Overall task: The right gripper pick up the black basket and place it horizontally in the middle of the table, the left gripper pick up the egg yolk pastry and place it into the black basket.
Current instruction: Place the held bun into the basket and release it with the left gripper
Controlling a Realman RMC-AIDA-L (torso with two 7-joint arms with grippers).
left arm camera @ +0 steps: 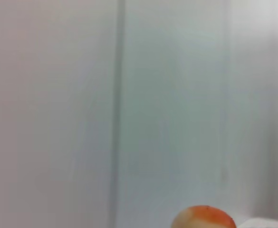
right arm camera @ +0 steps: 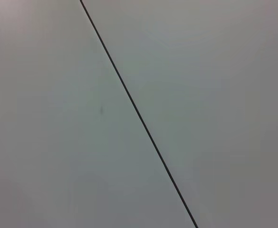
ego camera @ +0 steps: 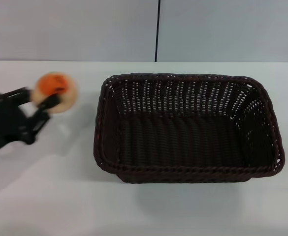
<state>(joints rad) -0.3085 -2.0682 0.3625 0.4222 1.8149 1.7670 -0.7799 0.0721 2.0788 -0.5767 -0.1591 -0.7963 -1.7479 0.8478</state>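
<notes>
The black basket [ego camera: 188, 128] lies lengthwise in the middle of the white table [ego camera: 144, 211], open side up and empty. My left gripper [ego camera: 48, 101] is at the left of the head view, shut on the egg yolk pastry [ego camera: 57, 92], a pale round bun with an orange top, held above the table to the left of the basket. The pastry's top also shows at the edge of the left wrist view [left arm camera: 203, 218]. My right gripper is out of view.
A grey wall with a dark vertical seam [ego camera: 157, 29] stands behind the table. The right wrist view shows only that wall and its seam [right arm camera: 139, 114].
</notes>
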